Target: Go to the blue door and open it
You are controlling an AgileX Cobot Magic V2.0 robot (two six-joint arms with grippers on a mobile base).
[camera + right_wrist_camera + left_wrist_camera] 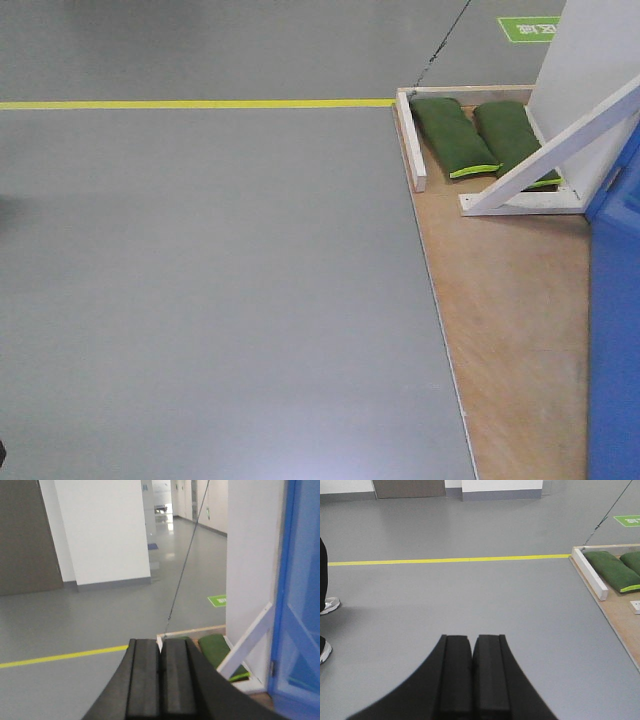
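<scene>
Grey glossy floor (200, 300) crossed by a yellow line (200, 104); plywood base (510, 300) bearing two green sandbags (455, 135) beside a white braced panel (590, 60).

Even, bright indoor light; soft glare on floor (330, 465); slightly blurry.

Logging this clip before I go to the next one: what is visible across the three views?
blue door: one, bright blue, far right edge; handle not in view
white wall panel: one, white, top right, beside the door
brace: one, white, diagonal against the panel
sandbags: two, dark green, side by side on the platform by the brace's foot
wooden platform: one, brown, under door and panel
floor line: one, yellow, running left from the platform's corner
floor sign: one, green, top right
cable: one, dark, leading away from the platform's corner
shoes: two, whitish, left edge of the left wrist view
left gripper: one, black, shut
right gripper: one, black, shut
</scene>
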